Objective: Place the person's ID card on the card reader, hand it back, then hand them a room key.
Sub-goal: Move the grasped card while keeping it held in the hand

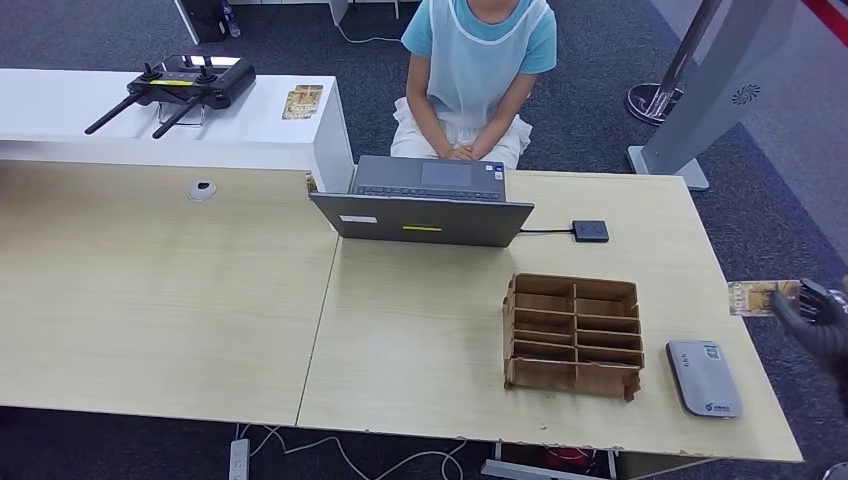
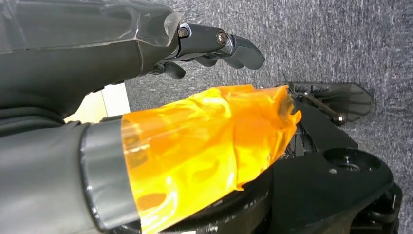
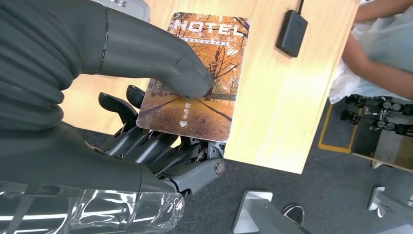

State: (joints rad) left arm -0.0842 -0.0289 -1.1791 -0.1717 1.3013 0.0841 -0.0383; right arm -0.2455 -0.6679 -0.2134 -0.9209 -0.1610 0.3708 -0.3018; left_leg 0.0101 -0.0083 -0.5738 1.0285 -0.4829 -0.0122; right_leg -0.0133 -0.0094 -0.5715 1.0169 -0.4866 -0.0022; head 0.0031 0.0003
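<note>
My right hand [image 1: 818, 318] is out past the table's right edge, level with the cardboard organizer, and pinches a room key card [image 1: 762, 297]. In the right wrist view the card [image 3: 204, 83] shows an autumn picture and the word HOTEL, held between the thumb [image 3: 146, 53] on top and the fingers [image 3: 160, 151] beneath. The grey card reader [image 1: 703, 378] lies on the table's near right corner, with nothing on it. A seated person [image 1: 470, 70] faces me from behind the laptop, hands together in the lap. My left hand [image 2: 195, 126] hangs over dark carpet, holding nothing, its thumb wrapped in orange film.
A brown cardboard organizer [image 1: 573, 335] with several slots stands left of the reader. An open laptop [image 1: 430, 200] sits at the far edge, with a small black box [image 1: 590, 231] cabled to it. A white side table [image 1: 290, 135] holds a remote controller [image 1: 180, 85] and cards [image 1: 302, 100].
</note>
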